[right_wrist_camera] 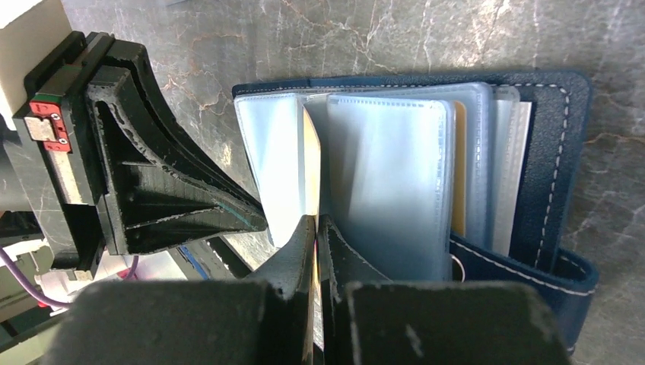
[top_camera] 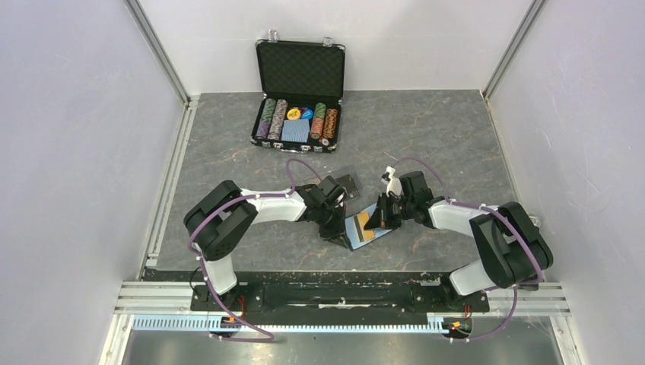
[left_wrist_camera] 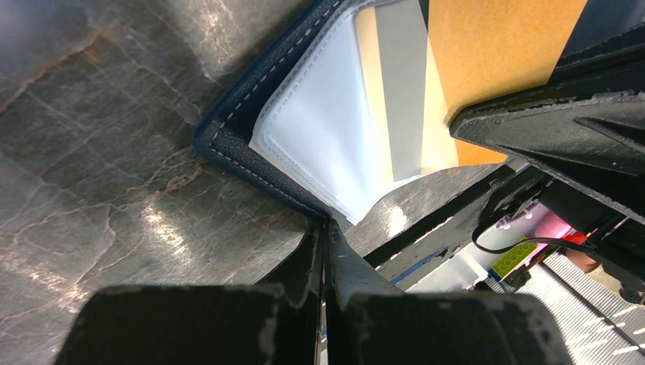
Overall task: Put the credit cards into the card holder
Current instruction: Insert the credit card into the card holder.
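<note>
Gold credit card stood at a sleeve mouth of the open card holder.
The left gripper [left_wrist_camera: 327,228] was pinched shut on the card holder's [right_wrist_camera: 548,152] edge. The right gripper [right_wrist_camera: 316,224] clamped a gold credit card [right_wrist_camera: 311,152] edge-on among its clear sleeves [right_wrist_camera: 388,175]. It needed squaring to one mouth, as neighbouring sleeves crowded it. Beyond the holder lay a dark grey card [top_camera: 347,182], and farther still a poker-chip case [top_camera: 298,99].

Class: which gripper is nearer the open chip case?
Left. The left gripper, at the card holder's left edge, is closer to the chip case; the right gripper, holding a gold card, is farther right.
</note>
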Robot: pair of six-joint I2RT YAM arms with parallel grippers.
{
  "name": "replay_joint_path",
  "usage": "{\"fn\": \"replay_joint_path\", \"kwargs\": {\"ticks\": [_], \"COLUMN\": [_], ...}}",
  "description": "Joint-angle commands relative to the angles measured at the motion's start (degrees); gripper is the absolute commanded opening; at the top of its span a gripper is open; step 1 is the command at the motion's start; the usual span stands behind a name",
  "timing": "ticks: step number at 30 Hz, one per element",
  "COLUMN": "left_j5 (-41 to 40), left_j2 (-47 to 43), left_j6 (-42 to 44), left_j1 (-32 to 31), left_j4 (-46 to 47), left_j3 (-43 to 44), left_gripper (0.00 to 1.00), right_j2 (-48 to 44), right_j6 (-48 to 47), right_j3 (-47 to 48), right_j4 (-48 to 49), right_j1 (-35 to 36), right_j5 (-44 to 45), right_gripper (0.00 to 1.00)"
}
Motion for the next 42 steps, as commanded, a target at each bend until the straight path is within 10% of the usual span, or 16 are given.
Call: {"fn": "replay_joint_path", "kwargs": {"ticks": [1, 16, 21, 29, 42], "left_j5": [-3.7, -4.9, -6.3, -11.2, -16.8], "left_j2": [2.7, 2.4, 1.3, -1.7, -3.9], "left_j6": [3.3, 4.1, 4.3, 6.2, 9.2], "left_j1": [-1.0, -1.6, -1.7, -2.3, -4.1], "left_j4": [-0.1, -1.5, -1.5, -1.5, -3.9], "left_j3": [0.2, 1.5, 1.4, 1.0, 2.2], "left_gripper": [0.02, 0.02, 0.02, 0.02, 0.02], "right_j2": [-0.6, -7.0, -8.5, -6.5, -6.1], "right_j6": [-3.2, -2.6, -0.3, -0.5, -3.6], "right_j3": [-1.9, -3.8, -5.6, -6.6, -7.2], "right_j4": [-7.0, -8.7, -2.3, 1.5, -3.5], "right_j1": [0.7, 0.6, 0.2, 0.1, -2.7], "right_j5": [0.4, 2.7, 1.2, -2.3, -4.2], "right_gripper": [0.0, 0.06, 0.27, 0.01, 0.0]}}
